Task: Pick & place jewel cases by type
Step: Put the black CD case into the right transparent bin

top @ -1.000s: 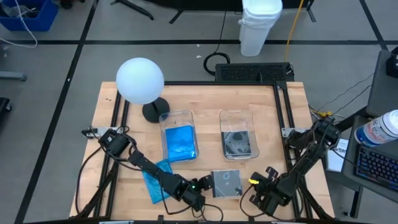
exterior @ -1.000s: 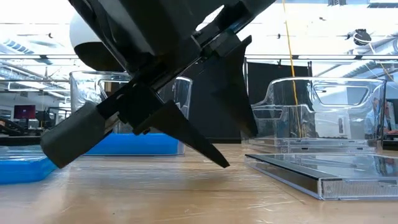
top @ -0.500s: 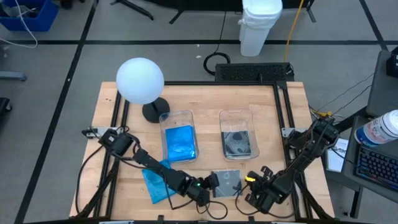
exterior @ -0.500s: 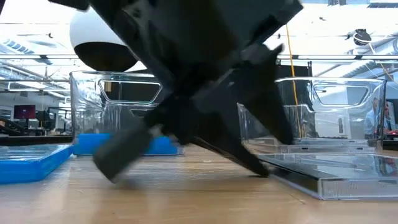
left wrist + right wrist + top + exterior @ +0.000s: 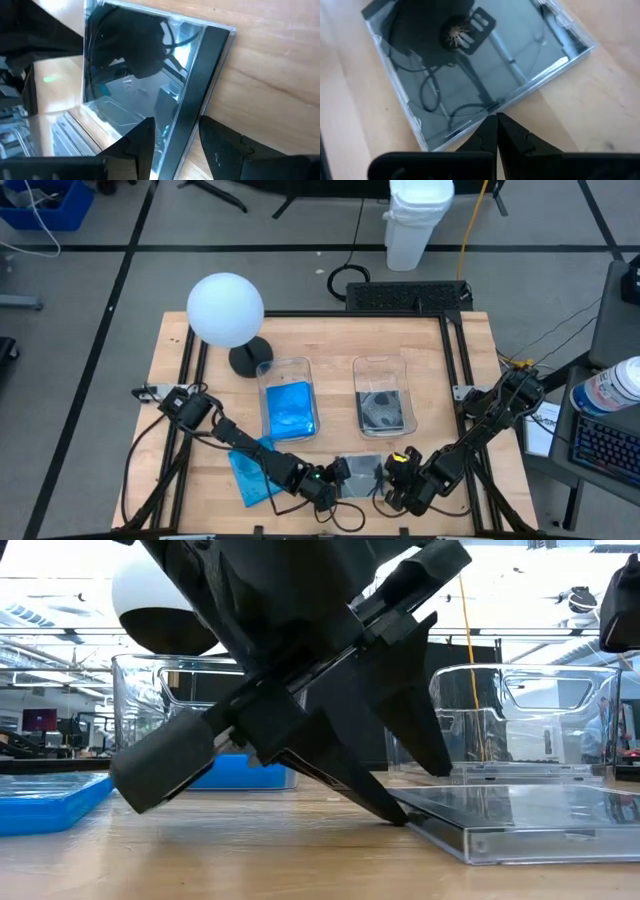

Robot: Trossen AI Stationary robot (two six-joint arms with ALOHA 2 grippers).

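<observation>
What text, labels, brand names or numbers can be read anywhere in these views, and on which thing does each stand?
None can be read.
Dark jewel case between the two tools: no print visible, only reflections on its cover.
Blue jewel case on the table: no print visible.
Bottle at the right edge: has a label, too small to read.
Paper sheet by the table's right edge: print too small to read.

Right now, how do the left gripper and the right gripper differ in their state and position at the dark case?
The left gripper is open, its fingers on either side of one edge of the dark jewel case; the right gripper is shut, with its tips against another edge. In the high view, the left gripper comes at the case from the left and the right gripper from the right. Both are low, at the table's front.
</observation>
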